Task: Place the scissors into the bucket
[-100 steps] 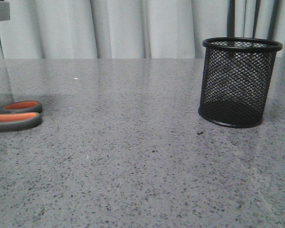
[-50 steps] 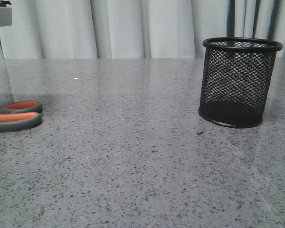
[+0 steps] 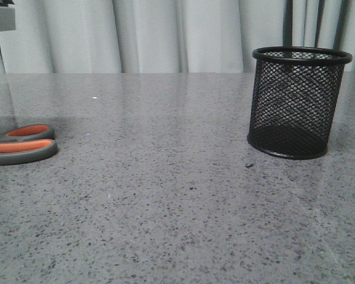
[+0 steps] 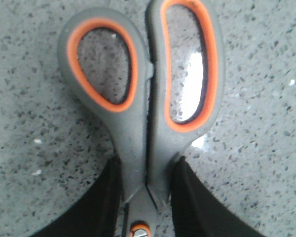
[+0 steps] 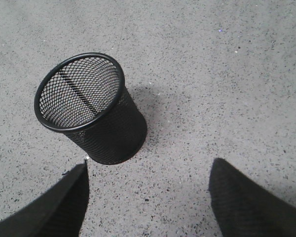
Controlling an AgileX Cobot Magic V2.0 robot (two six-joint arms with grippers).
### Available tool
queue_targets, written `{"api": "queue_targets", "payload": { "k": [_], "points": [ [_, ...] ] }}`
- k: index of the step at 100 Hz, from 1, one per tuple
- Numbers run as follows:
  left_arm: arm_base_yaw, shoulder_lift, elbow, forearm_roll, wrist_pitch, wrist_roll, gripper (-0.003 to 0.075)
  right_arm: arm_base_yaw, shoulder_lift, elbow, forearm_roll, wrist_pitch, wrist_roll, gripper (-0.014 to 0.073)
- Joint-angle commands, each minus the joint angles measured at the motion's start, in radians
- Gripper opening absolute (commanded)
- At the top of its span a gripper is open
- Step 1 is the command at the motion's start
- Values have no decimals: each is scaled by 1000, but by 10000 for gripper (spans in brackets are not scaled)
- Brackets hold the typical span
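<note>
We see the left gripper (image 4: 147, 197) pinching the scissors (image 4: 143, 98) at the handle necks, flat on the grey table (image 3: 165, 195) at its far left edge. The bucket (image 3: 299, 103) stands upright at right, the right gripper (image 5: 148, 197) spread wide off to the side of it.

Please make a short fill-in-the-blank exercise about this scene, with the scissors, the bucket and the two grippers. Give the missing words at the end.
1. The inside of the scissors' handle loops is ____ in colour.
2. The left gripper's fingers sit on both sides of the ____.
3. The bucket stands upright and holds ____.
4. The right gripper's fingers are spread wide, so it is ____.

Missing words: orange; scissors; nothing; open
</note>
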Motion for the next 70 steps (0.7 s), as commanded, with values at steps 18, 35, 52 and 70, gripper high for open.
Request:
{"api": "queue_targets", "payload": {
  "k": [18,35,52,70],
  "points": [
    [-19,-65,-101,-37,61,-82,-20,-3,9,-35,13,-55,-10,463],
    [-74,-154,-208,3,61,-167,-20,-3,9,-35,70,-62,-11,463],
    [-142,-246,-318,69,59,-302,-20,-3,9,-45,252,-76,-104,463],
    [-218,-318,-404,71,57,-387,-20,-3,34,-100,512,-65,-259,463]
  ]
}}
